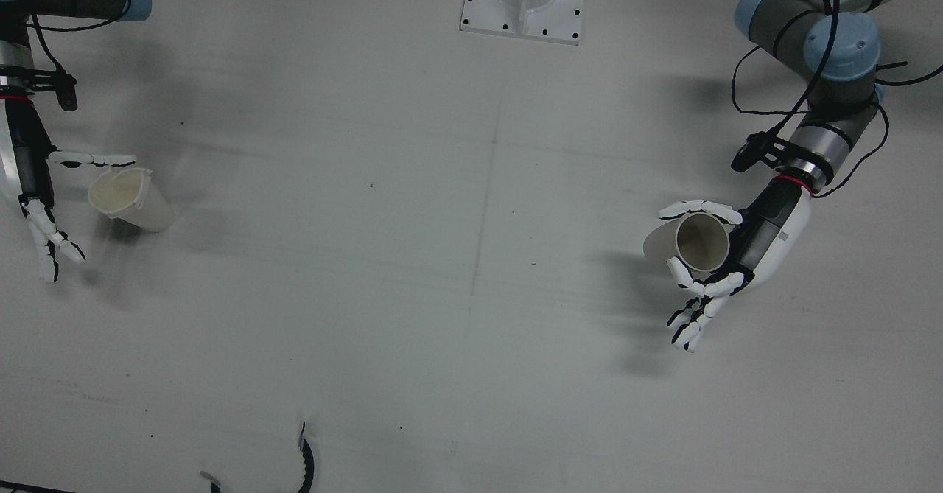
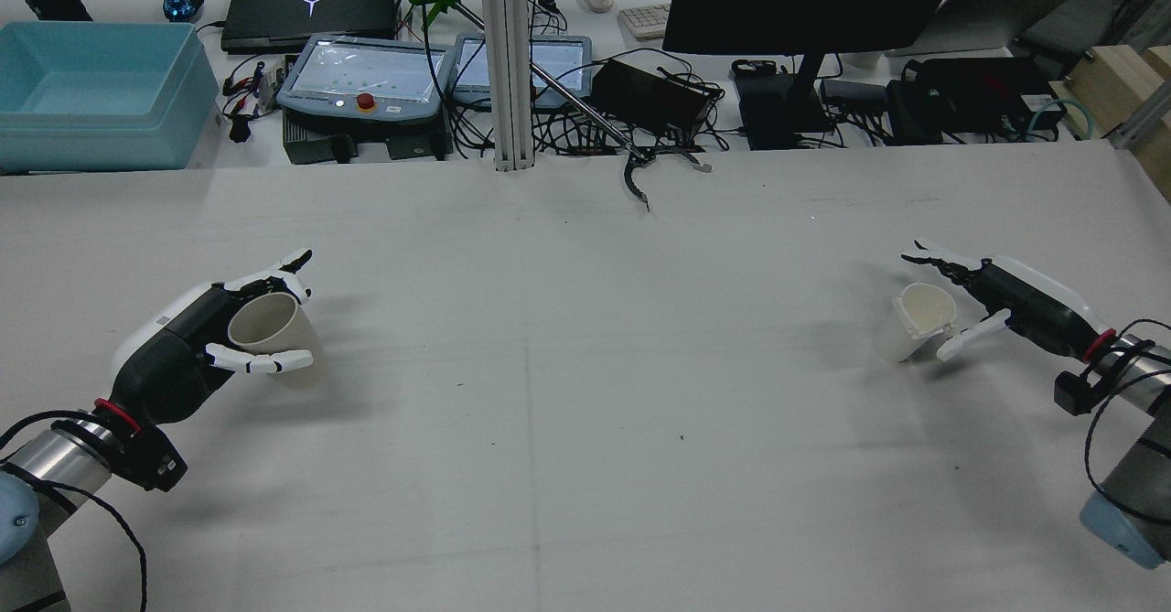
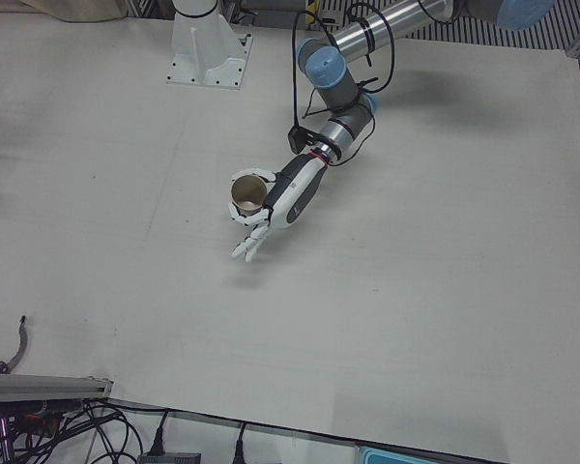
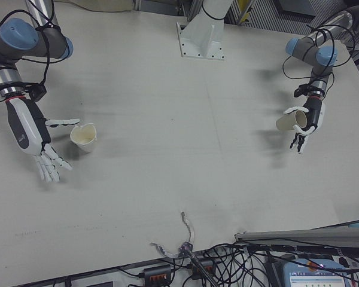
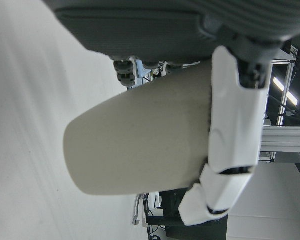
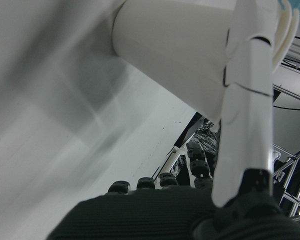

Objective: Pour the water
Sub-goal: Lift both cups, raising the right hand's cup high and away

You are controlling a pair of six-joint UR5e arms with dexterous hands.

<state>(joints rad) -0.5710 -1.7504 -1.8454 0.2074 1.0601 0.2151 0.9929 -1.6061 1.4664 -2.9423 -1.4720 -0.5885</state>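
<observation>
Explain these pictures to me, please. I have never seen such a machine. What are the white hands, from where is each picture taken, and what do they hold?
These are two robot arms at a white table, each ending in a many-fingered hand. The front view looks almost straight down; the rear view looks from behind the arms; of two side-front views, one shows both arms and the other only one; two cameras ride on the hands. The left hand is closed around a paper cup, lifted and tilted. The right hand is beside a second paper cup; its fingers look spread, and I cannot tell whether it grips. No water is visible. Beyond the table's far edge lie laptops, cables and a blue bin.
</observation>
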